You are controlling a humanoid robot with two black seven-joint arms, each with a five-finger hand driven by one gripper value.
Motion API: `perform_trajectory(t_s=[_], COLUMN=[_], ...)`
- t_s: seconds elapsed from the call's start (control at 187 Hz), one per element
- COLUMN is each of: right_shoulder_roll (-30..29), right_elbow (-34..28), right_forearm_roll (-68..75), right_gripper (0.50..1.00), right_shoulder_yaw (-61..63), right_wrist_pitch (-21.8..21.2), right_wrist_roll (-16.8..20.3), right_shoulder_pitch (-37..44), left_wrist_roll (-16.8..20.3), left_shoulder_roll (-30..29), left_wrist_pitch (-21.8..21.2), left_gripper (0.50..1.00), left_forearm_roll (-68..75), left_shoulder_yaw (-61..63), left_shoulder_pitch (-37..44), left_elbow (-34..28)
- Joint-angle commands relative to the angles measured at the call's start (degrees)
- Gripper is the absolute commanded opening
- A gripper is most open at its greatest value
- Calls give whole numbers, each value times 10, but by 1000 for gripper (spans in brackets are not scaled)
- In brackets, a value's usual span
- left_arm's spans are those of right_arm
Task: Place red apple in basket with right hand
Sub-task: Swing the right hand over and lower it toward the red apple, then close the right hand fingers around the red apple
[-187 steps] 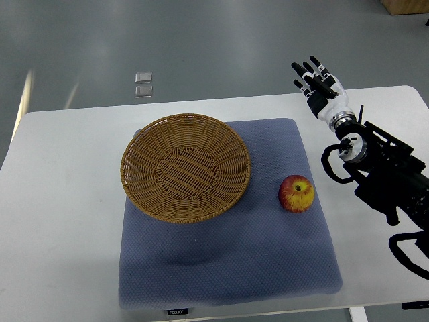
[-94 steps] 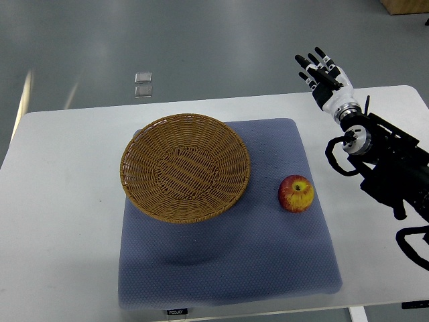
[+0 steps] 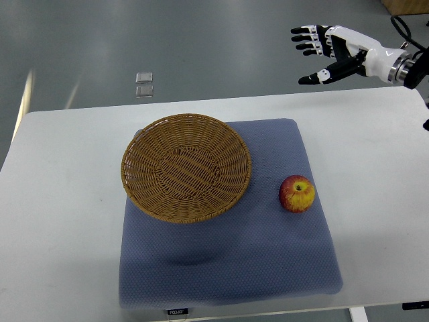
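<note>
A red and yellow apple (image 3: 297,194) rests on the blue mat (image 3: 228,255), just right of the wicker basket (image 3: 186,166), which holds nothing. My right hand (image 3: 320,50) hangs in the air beyond the table's far right edge, well above and behind the apple. Its fingers are spread and hold nothing. The black forearm runs off the right edge. The left arm does not show.
The white table (image 3: 60,201) carries the mat. Two small pale squares (image 3: 143,84) lie on the grey floor behind the table. A wooden item (image 3: 405,5) shows at the top right corner.
My right hand has risen and swung up and away from the table's right side, turning so the fingers now point left. Most of the dark arm has left the view. Apple and basket have not moved.
</note>
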State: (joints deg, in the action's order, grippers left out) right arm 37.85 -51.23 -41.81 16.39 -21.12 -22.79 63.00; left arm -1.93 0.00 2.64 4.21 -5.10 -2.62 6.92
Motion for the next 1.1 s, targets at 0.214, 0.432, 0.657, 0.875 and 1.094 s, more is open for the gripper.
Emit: perform_trajectory(t_s=[0.214, 0.432, 0.657, 0.875, 1.094], right_shoulder_roll=[95, 80, 42, 27, 23], right_elbow=[-187, -237, -246, -246, -238], right_forearm_roll=[-256, -367, -437, -475, -509], right_gripper=[919, 919, 919, 917, 915], right_shoulder_yaw=[-6, -9, -44, -71, -80], right_wrist_pitch=[-111, -131, -113, -81, -46], right_wrist_roll=[-4, 1, 1, 2, 2], right_shoulder_pitch=[26, 26, 19, 2, -20], left_wrist_roll=[0, 0, 0, 0, 0], left_shoulder_roll=[0, 0, 0, 0, 0], left_wrist_pitch=[0, 0, 0, 0, 0], left_gripper=[1000, 1000, 1000, 1000, 1000], left_forearm_roll=[0, 0, 0, 0, 0], left_shoulder_yaw=[0, 0, 0, 0, 0], left_shoulder_pitch=[0, 0, 0, 0, 0], left_elbow=[0, 0, -1, -1, -1])
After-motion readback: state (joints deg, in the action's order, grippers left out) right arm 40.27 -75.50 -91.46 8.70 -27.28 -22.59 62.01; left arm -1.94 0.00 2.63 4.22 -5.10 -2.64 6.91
